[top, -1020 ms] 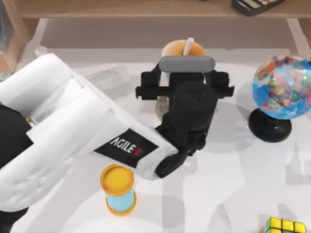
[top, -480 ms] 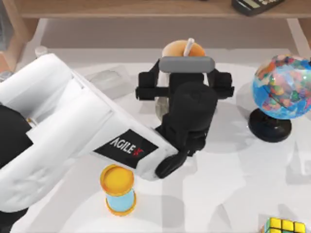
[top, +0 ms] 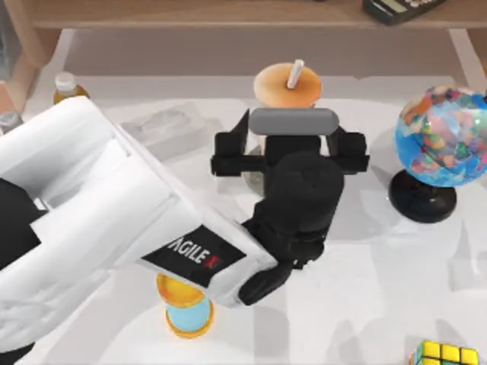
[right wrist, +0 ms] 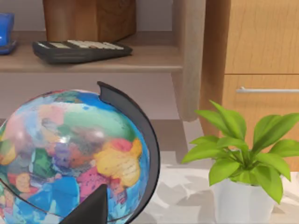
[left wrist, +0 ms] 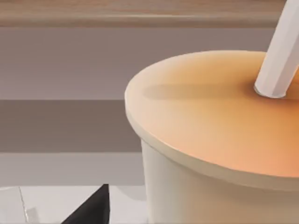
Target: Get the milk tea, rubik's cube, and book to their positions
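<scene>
The milk tea [top: 288, 85] stands upright at the back middle of the table, its orange-tan lid and white straw showing. My left gripper [top: 290, 115] is just in front of it, open, with its jaws spread wider than the cup. Close up in the left wrist view, the milk tea [left wrist: 210, 126] has a gap between it and one dark fingertip [left wrist: 91, 210]. The rubik's cube [top: 445, 355] lies at the front right corner. The book is out of view. My right gripper is near the globe, and one fingertip [right wrist: 91, 207] shows in the right wrist view.
A globe [top: 441, 137] on a black stand is at the right, also the globe [right wrist: 70, 149] up close. A yellow-lidded blue cylinder [top: 185, 304] stands under my left arm. A black slab [top: 403, 7] lies on the back shelf. A potted plant [right wrist: 238, 154] and a small bottle [top: 67, 85] stand by.
My left arm has drawn back towards the table's front, uncovering more of the milk tea's lid and the small bottle at the back left. The cup has stayed in place.
</scene>
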`<action>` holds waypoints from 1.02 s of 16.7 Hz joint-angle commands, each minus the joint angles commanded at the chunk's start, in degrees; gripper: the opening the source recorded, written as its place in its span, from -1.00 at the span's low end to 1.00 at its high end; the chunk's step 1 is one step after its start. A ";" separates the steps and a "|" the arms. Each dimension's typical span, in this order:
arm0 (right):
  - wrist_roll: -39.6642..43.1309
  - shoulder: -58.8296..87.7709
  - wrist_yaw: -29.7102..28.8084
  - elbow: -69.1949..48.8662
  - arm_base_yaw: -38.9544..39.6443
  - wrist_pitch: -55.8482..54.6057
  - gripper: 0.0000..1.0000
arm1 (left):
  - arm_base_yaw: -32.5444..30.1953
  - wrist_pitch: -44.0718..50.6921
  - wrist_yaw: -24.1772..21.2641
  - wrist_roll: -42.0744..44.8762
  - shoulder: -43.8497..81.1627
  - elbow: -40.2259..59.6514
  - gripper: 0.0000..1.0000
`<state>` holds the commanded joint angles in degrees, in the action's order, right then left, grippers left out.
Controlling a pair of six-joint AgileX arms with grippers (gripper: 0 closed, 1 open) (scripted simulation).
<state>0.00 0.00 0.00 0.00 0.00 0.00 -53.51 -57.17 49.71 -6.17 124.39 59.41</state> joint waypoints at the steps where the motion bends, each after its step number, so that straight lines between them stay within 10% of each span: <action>1: 0.00 0.00 0.00 0.00 0.00 0.00 1.00 | 0.28 0.13 -0.12 0.03 0.28 0.20 1.00; 17: 0.00 0.00 0.00 0.00 0.00 0.00 1.00 | -0.45 10.51 0.44 -0.10 -13.12 -2.28 1.00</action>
<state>0.00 0.00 0.00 0.00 0.00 0.00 -53.96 -46.67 50.15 -6.27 111.28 57.13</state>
